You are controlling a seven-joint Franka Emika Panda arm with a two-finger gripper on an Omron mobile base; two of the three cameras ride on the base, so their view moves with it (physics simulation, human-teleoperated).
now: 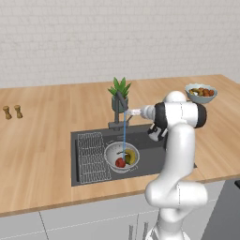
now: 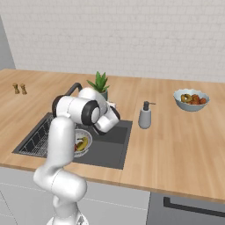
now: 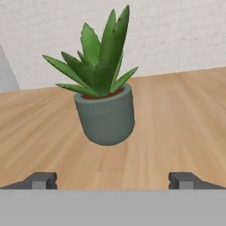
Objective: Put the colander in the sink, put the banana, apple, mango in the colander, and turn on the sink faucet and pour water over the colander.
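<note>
The colander (image 1: 110, 151) sits in the dark sink (image 1: 151, 155), with the banana (image 1: 131, 157) and the red apple (image 1: 120, 162) inside it. I cannot make out the mango there. A thin blue stream of water (image 1: 124, 137) falls from the sink faucet (image 1: 121, 104) into the colander. My gripper (image 1: 130, 112) hangs open just right of the faucet, holding nothing. In the hand view my gripper (image 3: 113, 181) faces the potted plant (image 3: 105, 106), its fingertips (image 3: 44, 181) wide apart. From the right, my arm covers part of the colander (image 2: 87, 137).
A flat wire rack (image 1: 92, 157) lies in the sink's left part. The potted plant (image 1: 120, 96) stands behind the faucet. A soap dispenser (image 2: 145, 116) stands right of the sink, a fruit bowl (image 2: 190, 100) farther right. Two small shakers (image 1: 12, 111) stand at the far left.
</note>
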